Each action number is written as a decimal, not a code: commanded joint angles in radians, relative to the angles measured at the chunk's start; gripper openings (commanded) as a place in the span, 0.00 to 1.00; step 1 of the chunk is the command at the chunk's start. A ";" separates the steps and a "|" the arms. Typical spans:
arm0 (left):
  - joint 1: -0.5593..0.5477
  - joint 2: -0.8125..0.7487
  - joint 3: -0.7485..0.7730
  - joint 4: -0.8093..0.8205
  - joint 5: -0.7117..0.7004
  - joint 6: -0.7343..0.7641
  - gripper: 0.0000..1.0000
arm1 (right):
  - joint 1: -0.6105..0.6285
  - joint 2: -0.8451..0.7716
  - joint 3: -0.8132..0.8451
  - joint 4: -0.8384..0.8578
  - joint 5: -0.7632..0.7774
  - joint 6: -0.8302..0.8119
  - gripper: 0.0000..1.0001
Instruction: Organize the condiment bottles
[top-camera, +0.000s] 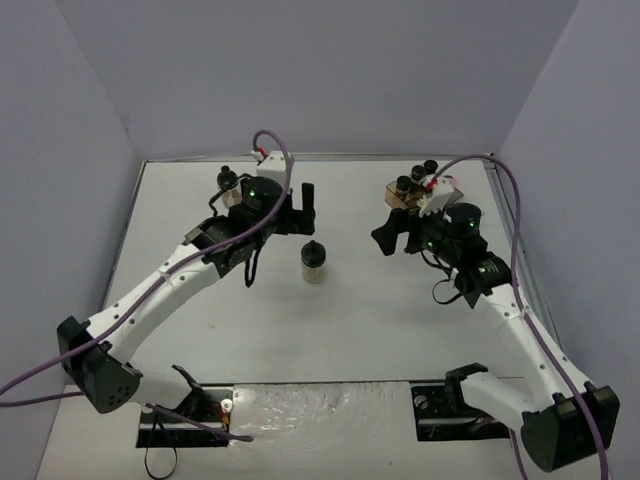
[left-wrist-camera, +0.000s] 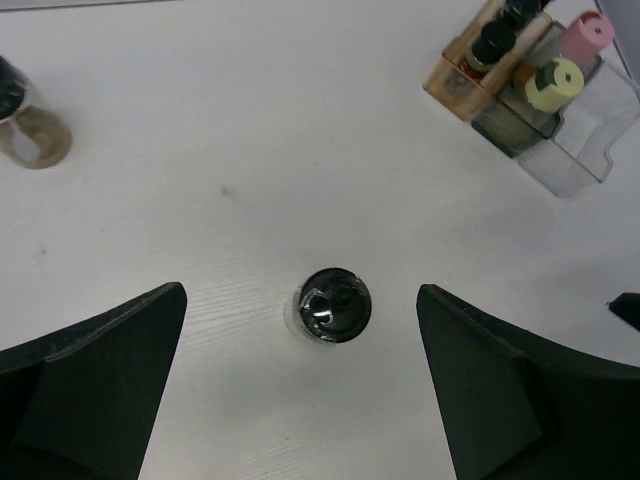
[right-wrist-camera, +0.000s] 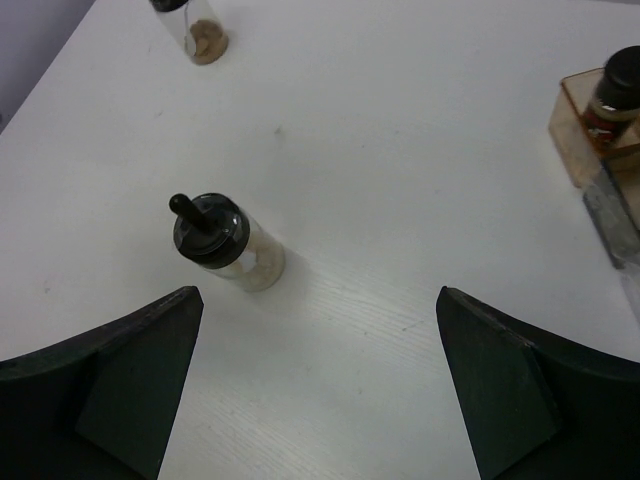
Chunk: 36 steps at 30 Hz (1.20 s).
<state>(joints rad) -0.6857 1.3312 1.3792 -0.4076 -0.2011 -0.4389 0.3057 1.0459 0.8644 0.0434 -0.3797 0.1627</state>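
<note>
One of the condiment bottles (top-camera: 314, 262), a clear jar with a black cap and pale contents, stands upright alone mid-table. My left gripper (top-camera: 262, 221) hangs open high above it. The left wrist view shows that jar's cap (left-wrist-camera: 333, 305) from above, between the spread jaws of the left gripper (left-wrist-camera: 300, 292), untouched. My right gripper (top-camera: 405, 235) is open near the rack, with nothing between its fingers. In the right wrist view the same jar (right-wrist-camera: 220, 240) stands left of the right gripper (right-wrist-camera: 318, 292). Another jar (top-camera: 228, 181) with tan contents stands at the far left, also seen as a jar (left-wrist-camera: 25, 125) and a jar (right-wrist-camera: 195, 25).
A stepped clear-and-brown rack (top-camera: 405, 197) at the back right holds several jars. Among these are a pink cap (left-wrist-camera: 585, 35), a pale yellow cap (left-wrist-camera: 553, 83) and a black cap (left-wrist-camera: 492, 42). The rack's brown end (right-wrist-camera: 575, 120) shows a black-capped jar (right-wrist-camera: 620, 85). Walls enclose the table.
</note>
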 joint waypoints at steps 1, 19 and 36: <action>0.144 -0.158 -0.026 -0.062 -0.007 0.031 0.97 | 0.105 0.117 0.058 0.100 0.059 -0.028 1.00; 0.377 -0.410 -0.325 -0.018 -0.107 0.180 0.97 | 0.340 0.539 0.190 0.253 0.192 -0.106 0.98; 0.378 -0.408 -0.331 -0.015 -0.099 0.184 0.97 | 0.345 0.549 0.233 0.232 0.157 -0.147 0.95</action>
<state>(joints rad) -0.3138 0.9306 1.0134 -0.4812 -0.2829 -0.2706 0.6441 1.6112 1.0261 0.2255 -0.1801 0.0576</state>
